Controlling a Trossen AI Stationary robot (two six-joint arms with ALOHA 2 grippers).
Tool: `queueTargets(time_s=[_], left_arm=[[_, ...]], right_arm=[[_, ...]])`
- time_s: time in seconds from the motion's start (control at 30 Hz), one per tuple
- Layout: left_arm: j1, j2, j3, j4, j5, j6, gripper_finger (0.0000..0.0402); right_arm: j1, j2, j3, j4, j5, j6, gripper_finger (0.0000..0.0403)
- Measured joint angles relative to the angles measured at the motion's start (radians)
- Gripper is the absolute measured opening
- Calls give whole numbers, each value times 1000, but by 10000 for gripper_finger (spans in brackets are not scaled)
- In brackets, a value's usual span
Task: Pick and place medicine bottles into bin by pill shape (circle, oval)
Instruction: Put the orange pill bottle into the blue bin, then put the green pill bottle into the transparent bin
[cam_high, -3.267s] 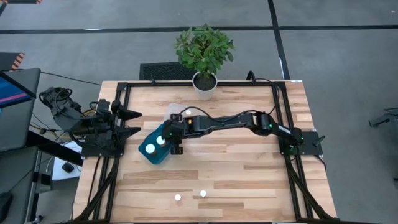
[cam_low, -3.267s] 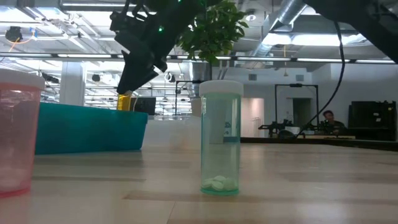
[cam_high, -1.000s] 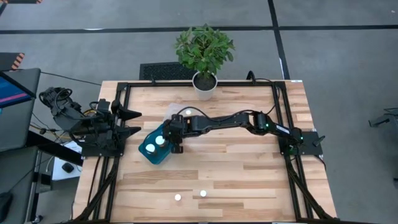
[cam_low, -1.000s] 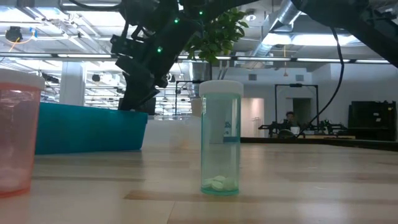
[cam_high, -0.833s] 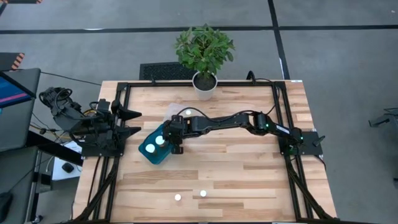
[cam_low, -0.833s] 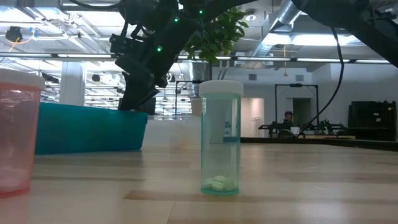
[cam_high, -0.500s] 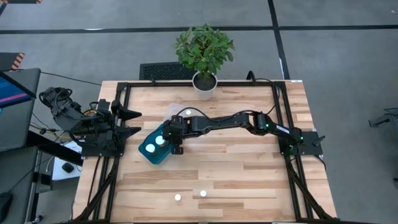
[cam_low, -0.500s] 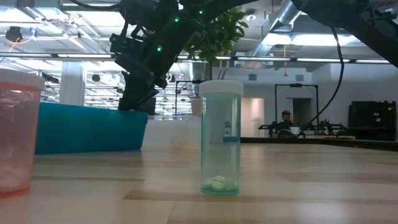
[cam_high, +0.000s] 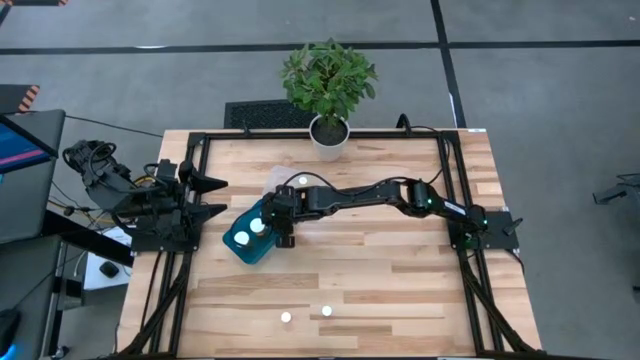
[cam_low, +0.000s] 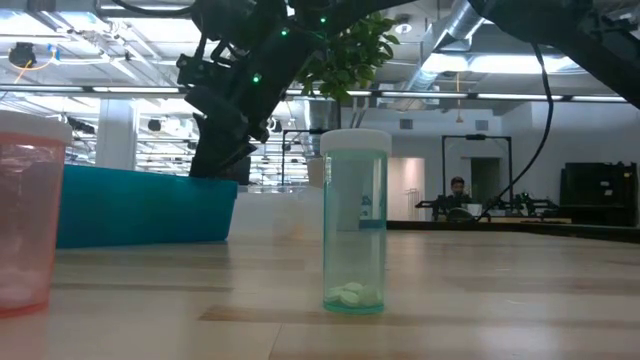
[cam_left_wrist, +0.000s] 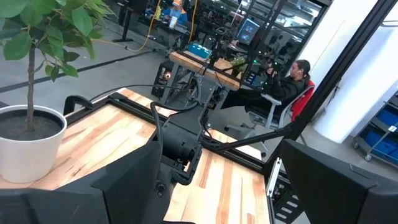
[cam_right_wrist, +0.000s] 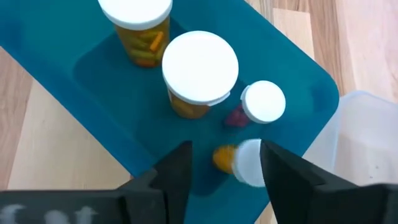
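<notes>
Medicine bottles (cam_right_wrist: 200, 70), white caps, orange bodies, in teal bin (cam_right_wrist: 292, 93)

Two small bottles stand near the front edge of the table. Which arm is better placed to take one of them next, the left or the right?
Probably the right. Its gripper is open over the teal bin, out above the table. The left gripper waits at the table's left edge, farther from the two bottles.

We identify the place as a robotics lab: exposed ceiling ducts (cam_low: 470, 20), black-framed workbenches (cam_left_wrist: 205, 62) with cabling, a seated person (cam_left_wrist: 292, 84) at monitors (cam_left_wrist: 245, 28), and a polished concrete floor (cam_high: 540, 80) with marked lines.
</notes>
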Motion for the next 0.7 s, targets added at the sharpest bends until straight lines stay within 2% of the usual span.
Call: queueTargets(time_s=[0.37,0.57,0.7], left_arm=[[0,0,0,0,0,-5,328],[0,0,0,0,0,-5,328],[0,0,0,0,0,-5,328]], right_arm=[[-6,-14,0,-2,1,-8,203],[-6,-81,0,-9,1,-10,203],[5,-183,0,-95,-3,-5,203]])
